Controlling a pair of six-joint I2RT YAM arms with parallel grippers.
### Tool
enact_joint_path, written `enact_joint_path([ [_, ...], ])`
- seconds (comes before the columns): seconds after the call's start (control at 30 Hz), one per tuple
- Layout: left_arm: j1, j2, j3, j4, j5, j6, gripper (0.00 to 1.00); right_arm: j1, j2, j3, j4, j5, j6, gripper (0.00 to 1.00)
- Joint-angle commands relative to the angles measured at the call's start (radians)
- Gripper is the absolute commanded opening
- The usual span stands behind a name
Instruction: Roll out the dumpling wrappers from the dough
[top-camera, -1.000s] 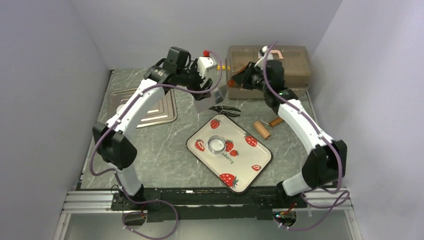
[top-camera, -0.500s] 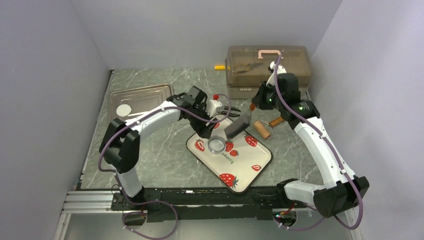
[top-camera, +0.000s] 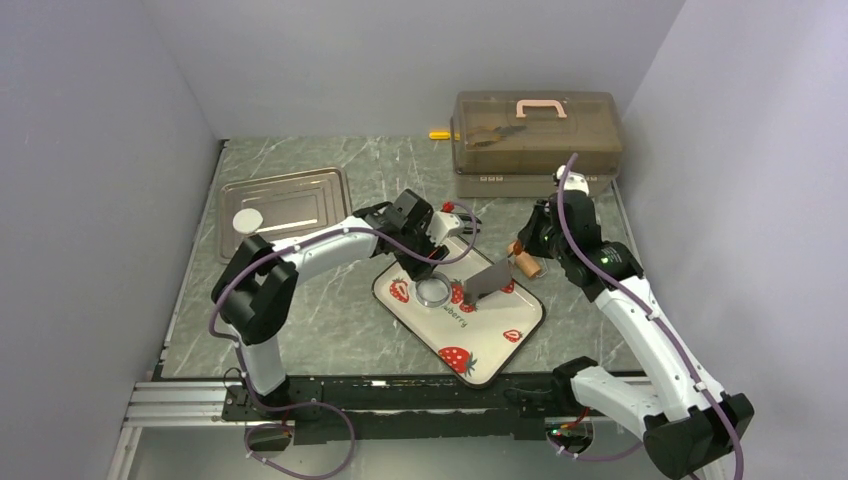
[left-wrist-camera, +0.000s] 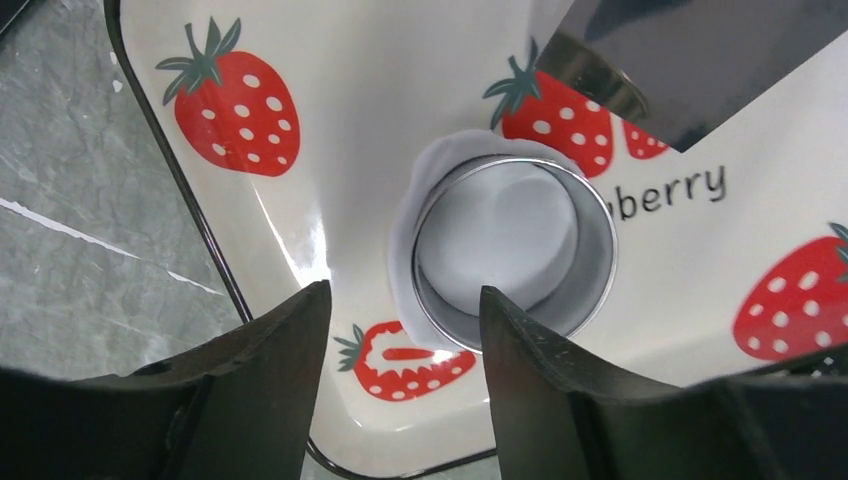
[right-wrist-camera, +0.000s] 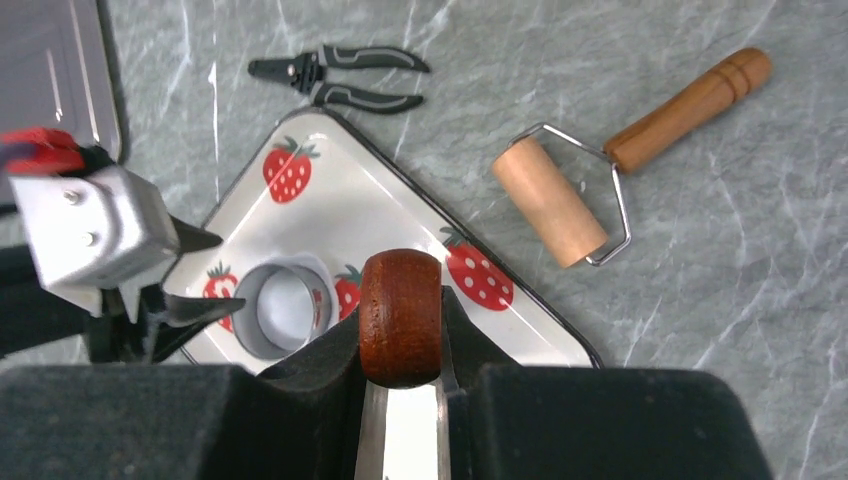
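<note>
A flattened white patch of dough lies on the strawberry plate under a metal ring cutter. My left gripper hovers open at the ring's near wall, one finger over the ring and the other finger outside it. My right gripper is shut on the brown wooden handle of a scraper. The scraper's steel blade hangs over the plate beside the ring. One round white dumpling wrapper rests on the metal tray.
A wooden roller with a wire frame and handle lies right of the plate. Black pliers lie behind the plate. A brown lidded box stands at the back right, with a yellow item beside it.
Both arms have swung down from the back of the table to the plate. The left jaws have narrowed over the ring, and the scraper blade now hangs beside the ring.
</note>
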Motion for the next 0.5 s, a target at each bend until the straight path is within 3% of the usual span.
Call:
enact_joint_path([
  [0.0,-0.007,0.025,-0.007,0.085,-0.062,0.000,0.59,0.008,-0.044,-0.005,0.138,0.074,0.091,0.00],
  [0.47,-0.019,0.030,-0.068,0.153,-0.037,-0.056,0.31,0.144,-0.011,-0.063,0.229,0.127,0.185,0.00],
])
